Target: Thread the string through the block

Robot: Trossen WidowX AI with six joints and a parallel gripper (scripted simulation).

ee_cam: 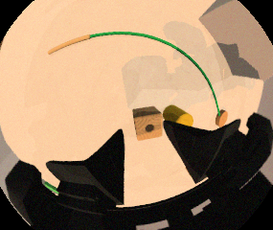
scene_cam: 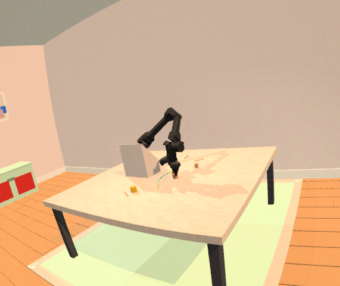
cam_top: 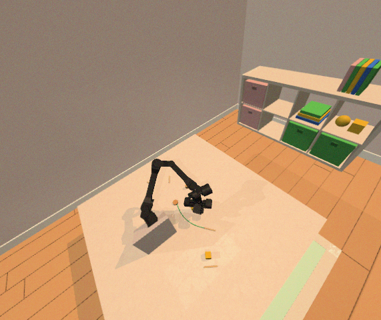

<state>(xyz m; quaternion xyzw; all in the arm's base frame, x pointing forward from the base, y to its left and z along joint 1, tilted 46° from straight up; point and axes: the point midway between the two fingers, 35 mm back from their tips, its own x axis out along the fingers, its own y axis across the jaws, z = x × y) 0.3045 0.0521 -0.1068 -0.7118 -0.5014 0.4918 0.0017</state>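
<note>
The wooden block [ee_cam: 141,132] stands on the table, its hole facing the wrist camera. The arm hides it in the top view. My gripper [ee_cam: 143,128] [scene_cam: 175,174] is partly open and holds nothing. Its fingertips are low over the block, one toward each side of it; the wrist view does not show whether they touch. The round wooden button [ee_cam: 222,118] [cam_top: 175,202] lies on the table. The green string [ee_cam: 122,33] curves from it, outside the block, to the thin stick [ee_cam: 69,43] [cam_top: 209,229] [scene_cam: 158,186], which lies on the table.
A yellow cylinder [ee_cam: 186,120] lies close beside the block, near one finger. A yellow cube [cam_top: 207,255] [scene_cam: 133,189] and a loose stick [cam_top: 210,266] [scene_cam: 126,193] lie apart. A small brown object [scene_cam: 196,165] and two sticks lie farther back. A large grey wedge [cam_top: 155,237] [scene_cam: 134,161] stands near the arm's base.
</note>
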